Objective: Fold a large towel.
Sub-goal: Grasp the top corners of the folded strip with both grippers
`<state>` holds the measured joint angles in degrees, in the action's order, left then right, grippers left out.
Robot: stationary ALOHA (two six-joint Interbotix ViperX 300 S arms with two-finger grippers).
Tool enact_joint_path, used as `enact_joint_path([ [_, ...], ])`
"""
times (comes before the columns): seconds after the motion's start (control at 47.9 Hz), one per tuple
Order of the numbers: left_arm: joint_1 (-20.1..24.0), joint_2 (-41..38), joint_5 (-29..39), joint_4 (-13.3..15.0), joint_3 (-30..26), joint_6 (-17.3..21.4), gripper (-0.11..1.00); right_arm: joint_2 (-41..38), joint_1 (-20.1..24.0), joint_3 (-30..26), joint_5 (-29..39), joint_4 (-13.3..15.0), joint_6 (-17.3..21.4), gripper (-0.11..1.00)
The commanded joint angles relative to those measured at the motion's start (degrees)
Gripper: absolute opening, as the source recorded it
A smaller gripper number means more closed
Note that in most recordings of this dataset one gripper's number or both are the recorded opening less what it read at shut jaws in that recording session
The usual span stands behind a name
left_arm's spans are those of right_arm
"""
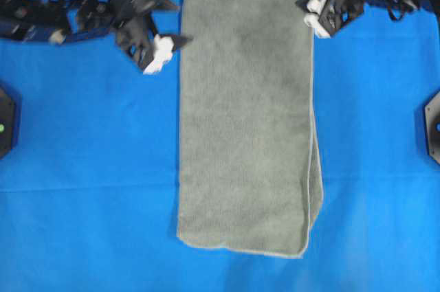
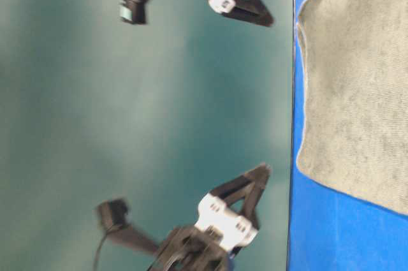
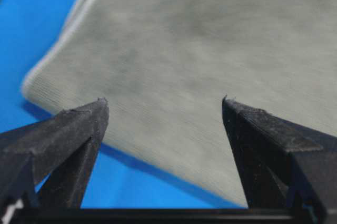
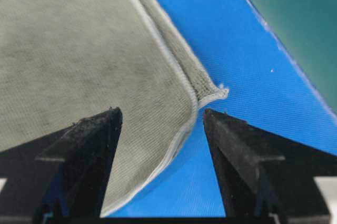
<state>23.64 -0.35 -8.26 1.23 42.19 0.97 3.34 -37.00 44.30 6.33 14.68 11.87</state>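
You have the towel (image 1: 244, 120) lying flat on the blue sheet (image 1: 89, 168), already folded lengthwise into a tall narrow rectangle that runs from the far edge of the sheet down toward the near side. Along its right edge the layers do not match: a second layer peeks out and bulges beyond the top one in the lower half. Your left gripper (image 1: 172, 48) sits just off the towel's upper left edge, fingers spread wide and holding nothing; from its wrist camera you see the two black fingertips (image 3: 84, 124) well apart with the towel's edge and the blue sheet beyond them. Your right gripper (image 1: 313, 16) is at the towel's upper right corner, also spread and empty; its wrist view shows the rounded corner of the top layer (image 4: 187, 103) with its pale hem between the fingertips (image 4: 100, 129), and the lower layer's corner sticking out a little beside it. In the table-level view both grippers stand against the teal backdrop (image 2: 159, 92) with their jaws apart, clear of the cloth.
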Motion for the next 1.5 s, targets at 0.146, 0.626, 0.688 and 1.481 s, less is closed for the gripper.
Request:
enact_joint_path([
  [0.146,4.8,-9.4,-1.3,0.1,-6.9,0.5,0.82,-7.2,-3.4,-3.9,-3.9,0.3,-0.7,0.64],
  [0.626,7.6,-19.2,-1.1,0.1,-13.4,0.5,0.43,-14.2,-4.3,-5.7,-5.4,0.5,-0.8,0.44],
  [0.688,7.6,-19.4,-1.1,0.1,-14.0,0.6,0.28,-14.1,-4.2,-5.5,-5.4,0.5,-0.8,0.26],
  [1.481,9.5,-3.6,4.3,0.1,-14.2,9.8,0.03,7.6,-5.9,-4.7,1.6,0.8,-0.4,0.05],
])
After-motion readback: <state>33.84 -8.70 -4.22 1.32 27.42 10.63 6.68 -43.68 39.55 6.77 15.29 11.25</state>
